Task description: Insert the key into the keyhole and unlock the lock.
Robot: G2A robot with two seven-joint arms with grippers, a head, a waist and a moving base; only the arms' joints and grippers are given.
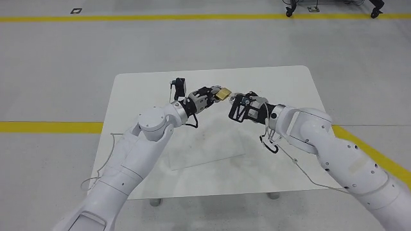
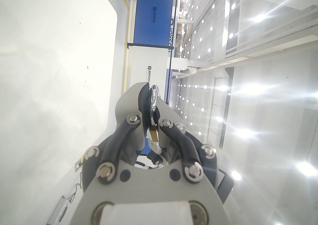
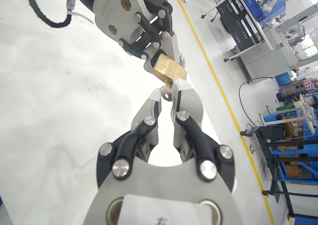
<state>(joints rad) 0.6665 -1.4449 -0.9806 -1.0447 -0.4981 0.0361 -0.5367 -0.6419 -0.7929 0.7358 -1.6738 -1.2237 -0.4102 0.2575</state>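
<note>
White table (image 1: 282,86) on grey floor (image 1: 64,58), yellow lines (image 1: 192,18); lock (image 1: 223,93), key (image 3: 166,92) above.

Robotics workshop hall, yellow floor lines (image 1: 192,18), wheeled workbenches (image 3: 263,47), blue partition panel (image 2: 154,20)

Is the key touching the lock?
Touching. The right wrist view shows the key with its blade going into the bottom of the lock.
</note>
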